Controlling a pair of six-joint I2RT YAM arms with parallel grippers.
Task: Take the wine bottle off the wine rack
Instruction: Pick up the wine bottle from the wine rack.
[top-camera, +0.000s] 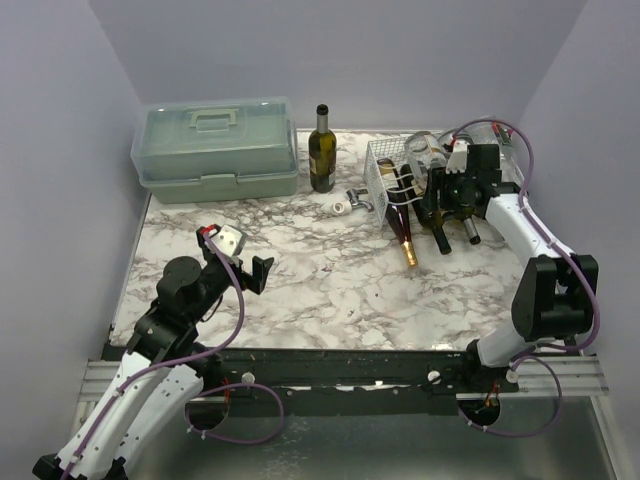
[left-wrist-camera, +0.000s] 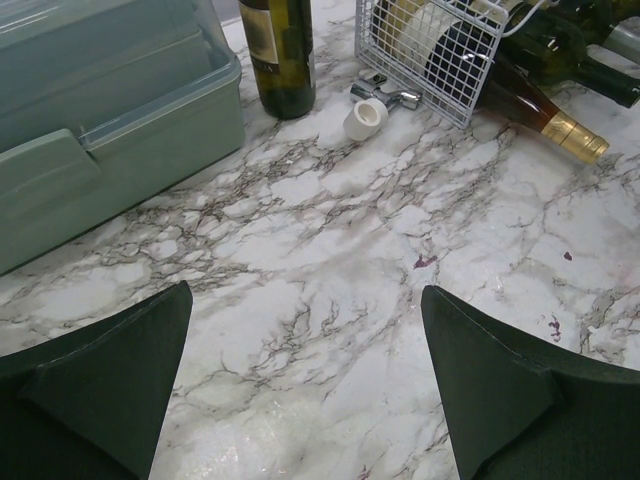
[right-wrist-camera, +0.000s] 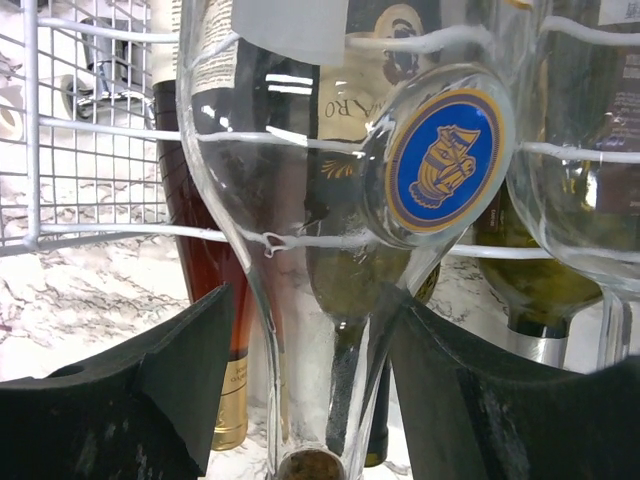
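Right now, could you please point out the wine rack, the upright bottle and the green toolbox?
wine rack (top-camera: 377, 172): top view, left mesh wall.
upright bottle (top-camera: 321, 160): top view, middle of its body.
toolbox (top-camera: 255, 130): top view, flat of its lid.

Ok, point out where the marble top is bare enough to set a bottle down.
Widest bare patch: the centre of the marble tabletop, bordered by the pale green plastic toolbox, the left fingers and the gold-capped bottle neck. Crowded: the far right, around the white wire-mesh rack, its protruding bottles and the right arm.
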